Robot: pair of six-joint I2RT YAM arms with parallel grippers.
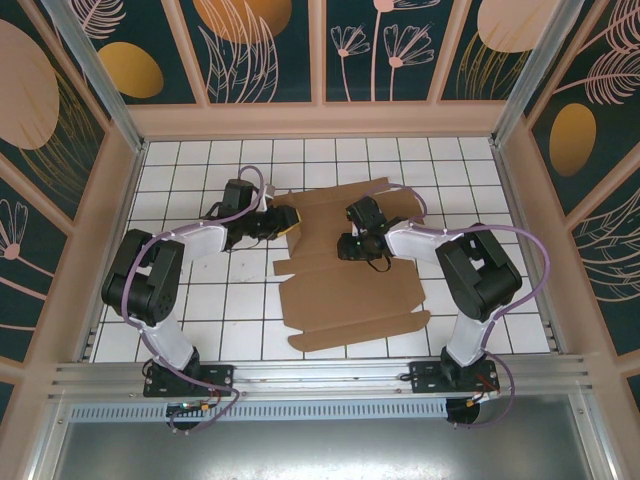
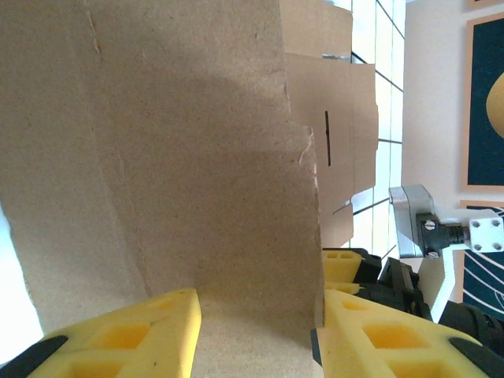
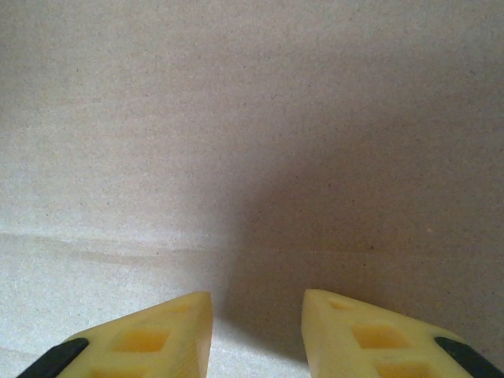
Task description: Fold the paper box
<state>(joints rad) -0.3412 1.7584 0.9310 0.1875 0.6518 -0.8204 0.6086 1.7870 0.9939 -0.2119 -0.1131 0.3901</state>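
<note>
So your paper box (image 1: 345,290) is sitting pretty much dead centre on the white tiled table (image 1: 200,300), mostly opened out. The near panel and its long flap lie flat toward the arm bases, and the far end reaches up toward the back wall.

Your left gripper (image 1: 288,222) is right at the sheet's left edge. From the left wrist cam its yellow fingers (image 2: 126,339) stand clearly apart, with a big cardboard panel facing the lens across the gap between them. The panel's right-hand edge runs just inside the right finger. The jaws are parted, not pinching anything. That side panel looks tipped up off the table rather than flat, but the close-up angle makes it hard to be sure.

Your right gripper (image 1: 347,246) is over the middle of the sheet, pointing down at it from the right. On the right wrist cam its two yellow fingers (image 3: 157,339) are spread with a plain gap and nothing caught in it, just bare brown cardboard with a faint crease line running across on the left. I can't tell whether the tips are actually pressing on the board or hovering just off it.
</note>
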